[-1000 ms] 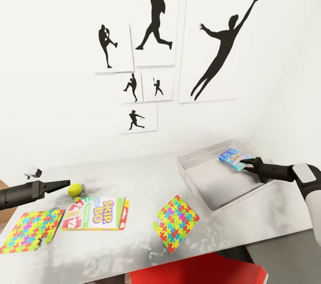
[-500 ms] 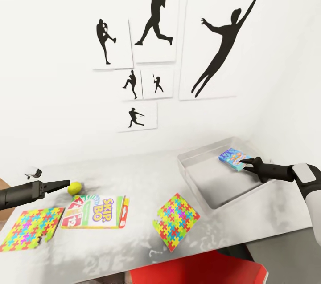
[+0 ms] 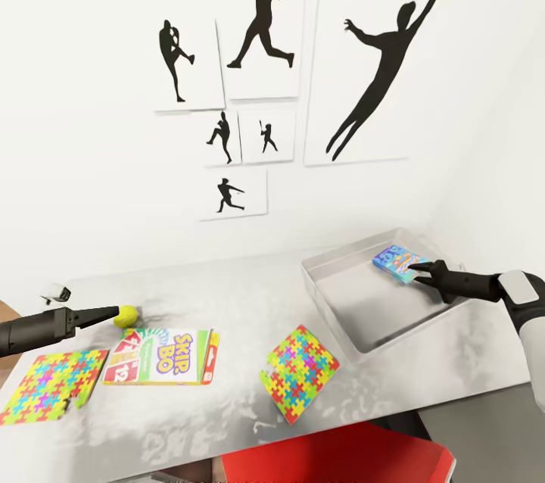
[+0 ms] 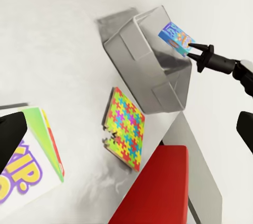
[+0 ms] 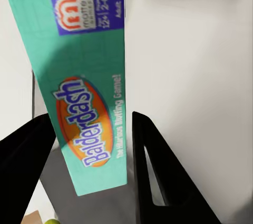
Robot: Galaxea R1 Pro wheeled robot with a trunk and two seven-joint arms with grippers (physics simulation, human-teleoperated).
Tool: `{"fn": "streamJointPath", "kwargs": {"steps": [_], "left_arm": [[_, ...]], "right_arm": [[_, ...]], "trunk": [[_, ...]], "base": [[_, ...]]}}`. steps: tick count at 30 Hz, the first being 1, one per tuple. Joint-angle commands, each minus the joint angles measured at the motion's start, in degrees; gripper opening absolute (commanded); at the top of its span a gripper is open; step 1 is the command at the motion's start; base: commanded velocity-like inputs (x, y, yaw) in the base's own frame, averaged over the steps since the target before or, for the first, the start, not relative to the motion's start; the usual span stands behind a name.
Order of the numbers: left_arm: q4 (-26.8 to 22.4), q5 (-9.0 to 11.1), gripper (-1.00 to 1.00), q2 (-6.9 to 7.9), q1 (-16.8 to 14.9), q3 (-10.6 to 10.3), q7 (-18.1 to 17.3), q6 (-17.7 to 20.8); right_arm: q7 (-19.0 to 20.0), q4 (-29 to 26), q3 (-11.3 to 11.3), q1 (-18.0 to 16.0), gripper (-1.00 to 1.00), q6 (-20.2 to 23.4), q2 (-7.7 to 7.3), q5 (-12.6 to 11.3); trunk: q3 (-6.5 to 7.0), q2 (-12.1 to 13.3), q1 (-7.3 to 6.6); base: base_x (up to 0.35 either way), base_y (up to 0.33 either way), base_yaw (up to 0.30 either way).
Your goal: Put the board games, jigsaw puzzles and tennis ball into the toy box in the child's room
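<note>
Right gripper pinches the blue game over the toy box's far-right rim; left gripper, wide open, is clear of the ball.

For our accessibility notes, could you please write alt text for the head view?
The right tool holds a blue board game over the grey toy box; on the table lie two jigsaw puzzles, a SKIP-BO box and a tennis ball.

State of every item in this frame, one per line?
Blue board game: gripped by right hand, over toy box.
SKIP-BO game: flat on table.
Two jigsaw puzzles: flat on table.
Tennis ball: on table, by left hand.
</note>
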Motion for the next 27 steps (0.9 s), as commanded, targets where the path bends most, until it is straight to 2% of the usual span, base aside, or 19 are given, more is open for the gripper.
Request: {"fn": "streamJointPath", "kwargs": {"steps": [1,8,9,18,27], "left_arm": [[0.01,-0.06,1.00,0.03,-0.04,0.00,-0.26,0.61],[0.20,-0.07,1.00,-0.44,-0.04,0.00,-0.26,0.63],[0.20,-0.07,1.00,-0.47,-0.04,0.00,-0.26,0.64],[0.20,-0.07,1.00,-0.40,-0.04,-0.02,-0.26,0.63],[0.20,-0.06,1.00,-0.40,-0.04,-0.06,-0.26,0.67]], "right_arm": [[0.40,-0.01,-0.40,-0.12,-1.00,0.27,0.03,0.61],[-1.27,-1.63,-0.78,-1.22,-1.00,-1.42,0.33,0.16],[-0.99,-1.95,-0.79,-1.07,1.00,-1.76,0.32,0.18],[0.56,-4.40,-0.76,-0.63,1.00,-4.63,0.20,0.16],[0.57,-4.43,-0.72,-0.63,1.00,-4.79,0.21,0.16]], "trunk": [[-0.14,-0.12,0.03],[-0.16,-0.12,0.03],[-0.16,-0.12,0.03],[-0.16,-0.12,0.03],[-0.16,-0.12,0.03]], "base": [[0.000,0.000,0.000],[0.000,0.000,0.000],[0.000,0.000,0.000],[0.000,0.000,0.000],[0.000,0.000,0.000]]}}
